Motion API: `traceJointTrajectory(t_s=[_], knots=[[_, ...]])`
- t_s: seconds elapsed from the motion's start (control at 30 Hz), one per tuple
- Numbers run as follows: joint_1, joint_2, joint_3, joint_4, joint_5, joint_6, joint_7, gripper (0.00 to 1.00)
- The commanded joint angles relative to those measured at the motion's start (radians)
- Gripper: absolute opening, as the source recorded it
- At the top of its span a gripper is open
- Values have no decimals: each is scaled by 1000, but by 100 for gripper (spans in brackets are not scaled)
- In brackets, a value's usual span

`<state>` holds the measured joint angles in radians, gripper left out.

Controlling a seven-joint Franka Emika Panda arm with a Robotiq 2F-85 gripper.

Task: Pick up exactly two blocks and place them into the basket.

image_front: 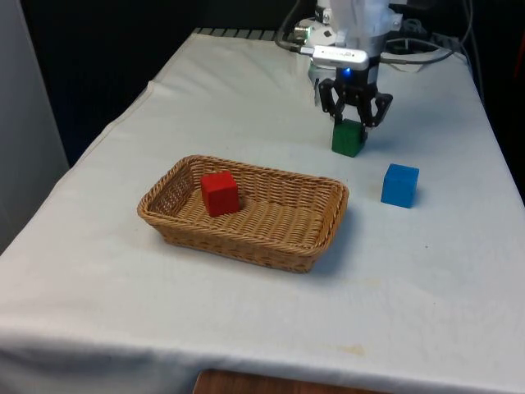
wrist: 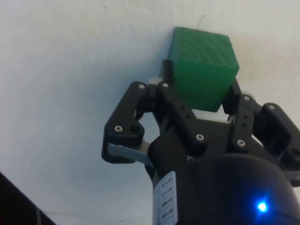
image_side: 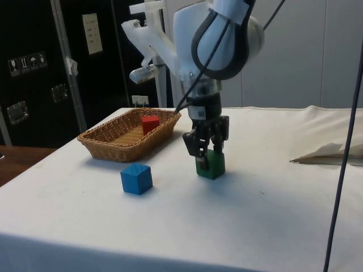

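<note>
No brand or readable writing appears on the blocks or the wicker basket (image_front: pixel 324 215); a small white label on the gripper body in the wrist view carries print too fine to read, and the signs on the dark cabinets behind the basket in the side view are likewise illegible.

The gripper (image_front: pixel 354 121) is down over the green block (image_front: pixel 349 138), its fingers (wrist: pixel 171 79) set against two opposite faces of the block, closed to the block's width. The green block sits on the white cloth (image_front: pixel 246 107), beyond the basket's far corner on the front view's right; whether it is lifted clear of the cloth is hard to judge.

The red block (image_front: pixel 220 193) lies inside the basket, toward its end on the front view's left; in the side view the basket wall hides its lower part. The blue block (image_front: pixel 399 185) stands on the cloth just off the basket's end on the front view's right, apart from both basket and green block.
</note>
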<state>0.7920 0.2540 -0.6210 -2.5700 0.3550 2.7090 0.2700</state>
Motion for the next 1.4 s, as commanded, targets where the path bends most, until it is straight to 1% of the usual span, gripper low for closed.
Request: traceJointTrajectory(t_s=[0.0,0.03,0.07,0.27,0.3,0.33,0.4,0.5,0.53,0.57,0.7,0.83,0.87,0.9,1.0,1.1,1.13,1.17,1.37], knots=[[0,-6,-3,1,0,-3,1,0],[7,-22,-22,0,-21,-17,20,0],[8,-27,-26,0,-24,-21,24,0],[6,-63,-42,3,-43,-41,49,0],[-3,-58,-22,0,-9,-27,23,0],[6,-68,-43,4,-45,-43,52,0],[5,-81,-49,7,-48,-51,58,0],[3,-92,-52,11,-50,-58,61,0],[-4,-82,-32,2,-10,-36,30,0],[2,-96,-53,13,-51,-60,62,0],[-1,-112,-57,21,-52,-69,63,0],[-1,-125,-61,29,-52,-80,64,0],[-7,-114,-44,19,-11,-58,33,0],[-2,-131,-62,33,-53,-85,64,0],[-4,-139,-63,40,-53,-92,63,0],[-8,-145,-63,61,-54,-108,60,0],[-9,-136,-48,40,-13,-74,33,0],[-8,-145,-63,61,-54,-108,60,0],[-14,-152,-68,113,-58,-157,48,0]])
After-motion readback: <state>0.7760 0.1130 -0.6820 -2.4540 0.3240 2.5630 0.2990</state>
